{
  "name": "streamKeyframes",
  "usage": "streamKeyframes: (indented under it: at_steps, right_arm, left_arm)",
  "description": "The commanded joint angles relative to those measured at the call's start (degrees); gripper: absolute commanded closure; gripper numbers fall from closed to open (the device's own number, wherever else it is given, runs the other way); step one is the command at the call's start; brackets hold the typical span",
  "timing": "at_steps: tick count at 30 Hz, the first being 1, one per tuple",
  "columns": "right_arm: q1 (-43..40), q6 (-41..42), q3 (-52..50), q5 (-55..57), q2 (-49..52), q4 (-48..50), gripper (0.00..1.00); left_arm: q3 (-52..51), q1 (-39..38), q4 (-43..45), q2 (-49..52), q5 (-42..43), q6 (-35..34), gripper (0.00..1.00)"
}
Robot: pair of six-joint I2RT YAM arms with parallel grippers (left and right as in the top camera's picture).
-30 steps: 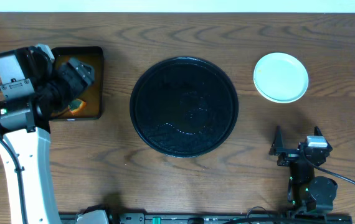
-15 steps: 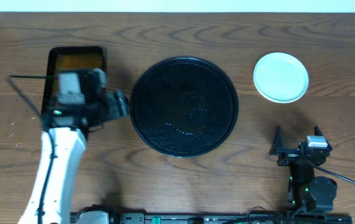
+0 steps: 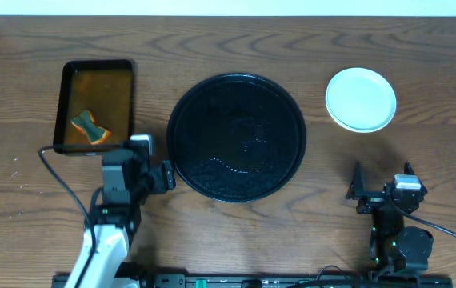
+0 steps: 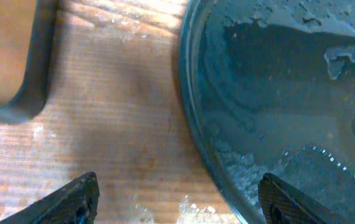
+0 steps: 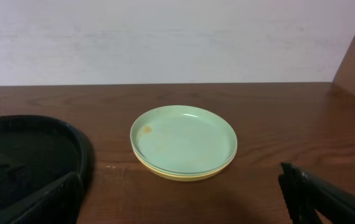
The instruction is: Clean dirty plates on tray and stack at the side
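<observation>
Left of the tray (image 3: pixel 236 104), the left pincer (image 4: pixel 177 193) is hanging wide open and empty; a careless swing risks knocking the rim.

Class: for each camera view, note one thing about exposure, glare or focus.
Overhead: the plates wash out almost white, and the black tray shows faint sheen. Left wrist: close and soft, a bright patch on the table. Right wrist: plates sharp and mint, the right gripper's fingers blurred.

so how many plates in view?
2: a mint plate stacked on a yellow plate, right of the tray. Another may hide between them.
</observation>
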Motion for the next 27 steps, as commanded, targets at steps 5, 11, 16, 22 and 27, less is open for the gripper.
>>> streamKeyframes:
  at_steps: [5,11,16,22,27]
  right_arm:
    - [0.9,-0.7,-0.1,0.5,-0.4,-0.2,0.01]
    - [0.9,-0.7,-0.1,0.5,-0.4,-0.3,0.01]
    - [0.9,-0.7,-0.1,0.5,-0.4,-0.2,0.01]
    - [0.9,-0.7,-0.1,0.5,-0.4,-0.3,0.01]
    - [0.9,-0.7,-0.1,0.5,-0.4,-0.2,0.01]
  left_arm:
    - [-9.0,-0.1,7.6,-9.1,-2.3,1.0,0.18]
    - [-16.6,-0.1,15.3,-16.2,-2.3,1.1,0.17]
    - [-19.3,-0.1,15.8,-21.4,-2.3,2.3,0.18]
    - [-19.3,-0.1,8.7,-28.7,-3.4,2.3,0.18]
    - [-19.3,-0.1,-4.0,-38.8,-6.1,2.1,0.18]
